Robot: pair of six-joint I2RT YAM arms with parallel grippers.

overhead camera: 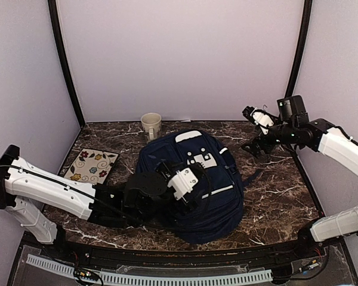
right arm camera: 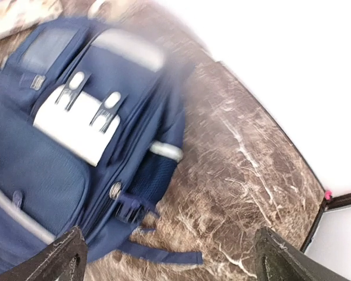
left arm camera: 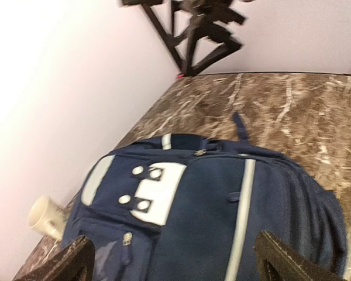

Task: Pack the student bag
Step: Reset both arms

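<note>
The student bag (overhead camera: pixel 209 196) is a navy backpack with white stripes and a white buckle patch, lying flat at the table's middle. It also shows in the left wrist view (left arm camera: pixel 210 211) and in the right wrist view (right arm camera: pixel 58 152). My left gripper (overhead camera: pixel 178 189) hovers above the bag's front, open and empty, its fingertips (left arm camera: pixel 64 263) wide apart over the fabric. My right gripper (overhead camera: pixel 252 145) is raised over bare table just right of the bag's top, open and empty, its fingertips (right arm camera: pixel 284 257) wide apart. A loose bag strap (right arm camera: pixel 164 256) lies on the table below it.
A cream mug (overhead camera: pixel 151 125) stands behind the bag at the back wall and shows in the left wrist view (left arm camera: pixel 45 218). A flowered flat card (overhead camera: pixel 90 165) lies left of the bag. Walls close in the marbled table (overhead camera: pixel 280 190) on three sides.
</note>
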